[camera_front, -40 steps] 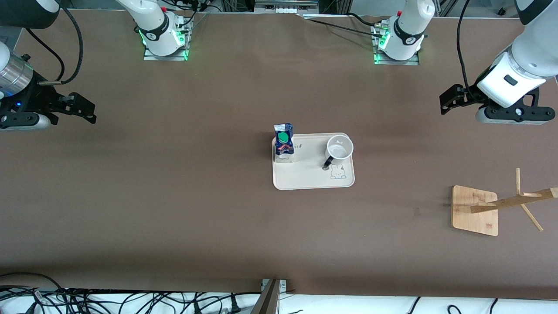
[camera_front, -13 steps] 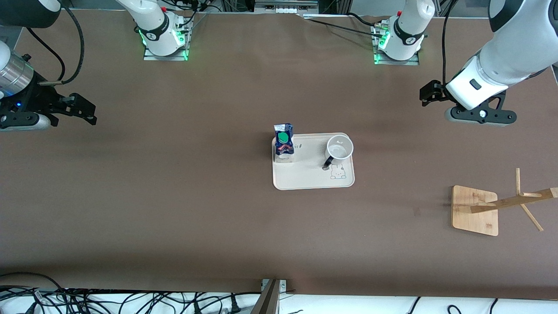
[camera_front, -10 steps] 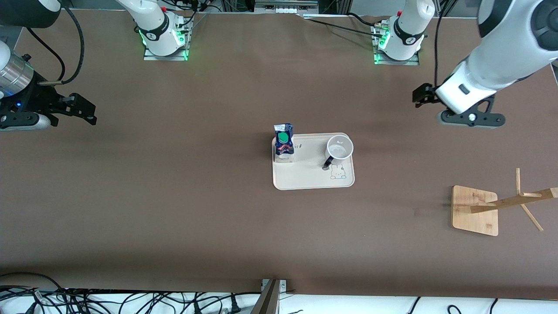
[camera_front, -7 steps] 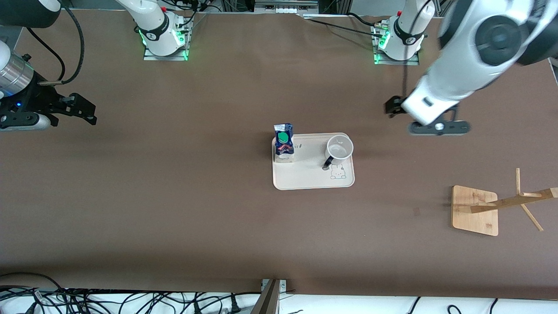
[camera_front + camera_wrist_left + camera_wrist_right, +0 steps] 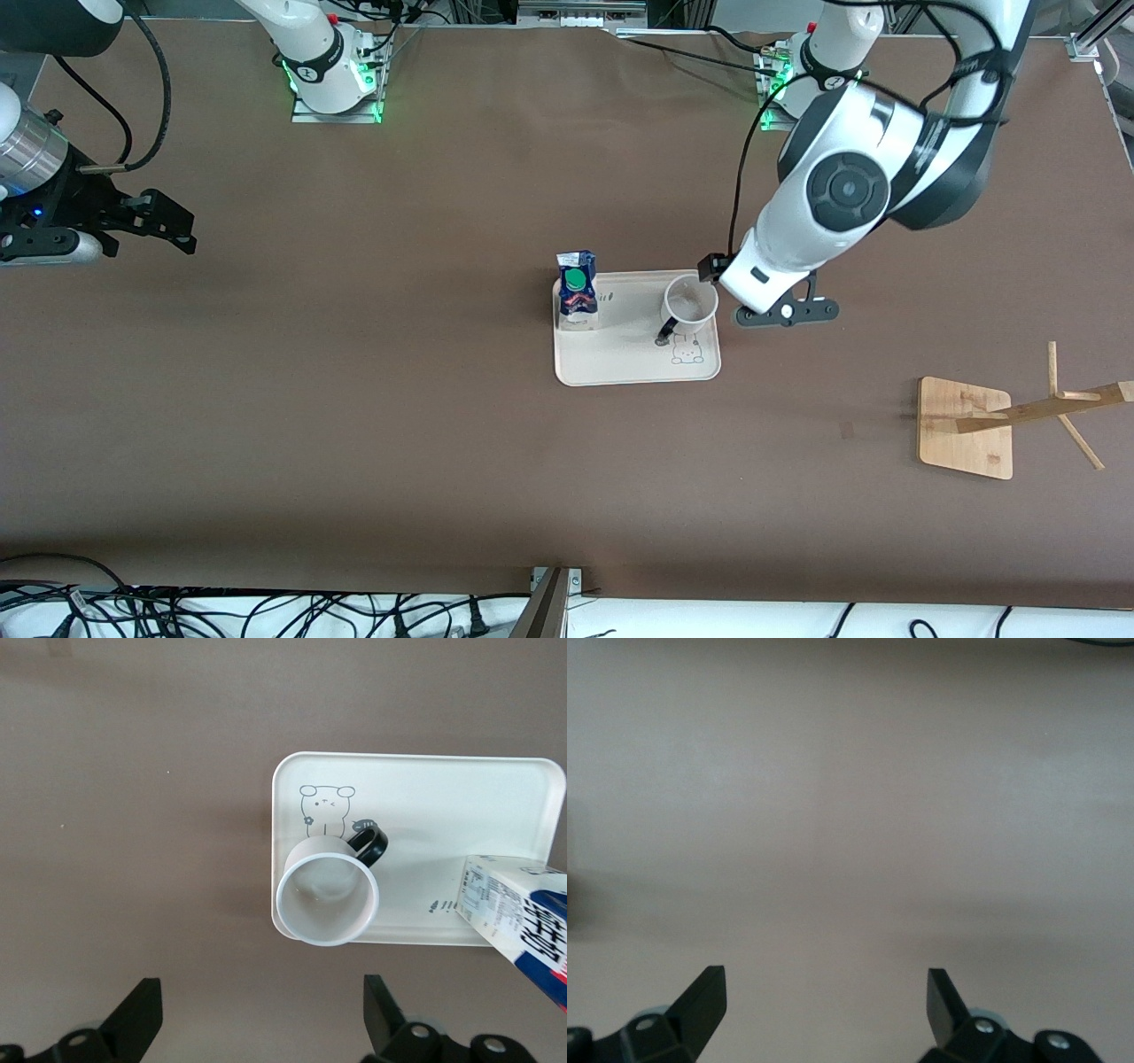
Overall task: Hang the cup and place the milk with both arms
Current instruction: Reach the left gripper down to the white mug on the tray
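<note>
The white cup [image 5: 689, 301] with a black loop handle stands upright on the beige tray [image 5: 629, 361]; it also shows in the left wrist view [image 5: 328, 890]. The milk [image 5: 577, 291], with a blue top and green cap, stands on the same tray toward the right arm's end, and one corner shows in the left wrist view [image 5: 523, 921]. My left gripper [image 5: 713, 268] is open and empty in the air, over the table beside the tray's edge next to the cup [image 5: 261, 997]. My right gripper [image 5: 168, 226] is open and empty and waits over the right arm's end of the table [image 5: 824, 988].
A wooden mug rack [image 5: 966, 427] with a slanted pole and pegs stands at the left arm's end of the table, nearer to the front camera than the tray. A bunny drawing [image 5: 685, 350] is printed on the tray beside the cup. Cables lie along the table's front edge.
My left arm has swung from the left arm's end of the table toward the middle and down, its gripper now by the cup. The right arm, cup and milk have not moved.
</note>
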Robot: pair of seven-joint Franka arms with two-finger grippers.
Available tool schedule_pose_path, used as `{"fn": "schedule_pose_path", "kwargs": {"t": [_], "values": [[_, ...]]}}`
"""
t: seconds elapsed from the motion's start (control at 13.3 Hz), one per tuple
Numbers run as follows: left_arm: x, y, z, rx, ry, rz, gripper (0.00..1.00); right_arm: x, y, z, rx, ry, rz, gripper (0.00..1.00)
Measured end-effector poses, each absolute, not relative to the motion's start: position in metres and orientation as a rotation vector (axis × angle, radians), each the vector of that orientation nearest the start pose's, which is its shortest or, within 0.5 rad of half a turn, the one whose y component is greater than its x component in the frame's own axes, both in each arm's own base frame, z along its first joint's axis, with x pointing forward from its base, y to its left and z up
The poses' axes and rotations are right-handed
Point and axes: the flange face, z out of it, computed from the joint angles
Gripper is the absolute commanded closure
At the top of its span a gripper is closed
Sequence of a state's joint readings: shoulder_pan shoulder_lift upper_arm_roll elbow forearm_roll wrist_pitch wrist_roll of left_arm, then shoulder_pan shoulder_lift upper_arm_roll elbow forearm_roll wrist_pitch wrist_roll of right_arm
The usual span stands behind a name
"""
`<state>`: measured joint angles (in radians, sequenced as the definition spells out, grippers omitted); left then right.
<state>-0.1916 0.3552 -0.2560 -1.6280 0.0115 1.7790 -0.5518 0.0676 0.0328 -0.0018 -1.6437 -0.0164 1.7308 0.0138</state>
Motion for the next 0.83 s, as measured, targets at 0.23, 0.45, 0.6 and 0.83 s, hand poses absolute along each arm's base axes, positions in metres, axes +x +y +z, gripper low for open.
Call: {"fn": "schedule_pose_path", "kwargs": {"t": [0.23,0.45,0.6,0.83], "values": [[0.582,-0.262,0.369,-3.05,-0.127,0.348,0.0,0.576,0.036,0.586,-3.153,-0.085,-0.087,0.0],[0.574,-0.271,0.354,-3.01,-0.061,0.328,0.0,0.576,0.037,0.586,-3.147,-0.084,-0.087,0.0],[0.571,-0.277,0.349,-2.987,-0.013,0.286,0.0,0.576,0.037,0.586,-3.147,-0.084,-0.086,0.0],[0.557,-0.29,0.324,-2.982,0.073,0.218,0.0,0.576,0.037,0.586,-3.147,-0.084,-0.087,0.0]]}}
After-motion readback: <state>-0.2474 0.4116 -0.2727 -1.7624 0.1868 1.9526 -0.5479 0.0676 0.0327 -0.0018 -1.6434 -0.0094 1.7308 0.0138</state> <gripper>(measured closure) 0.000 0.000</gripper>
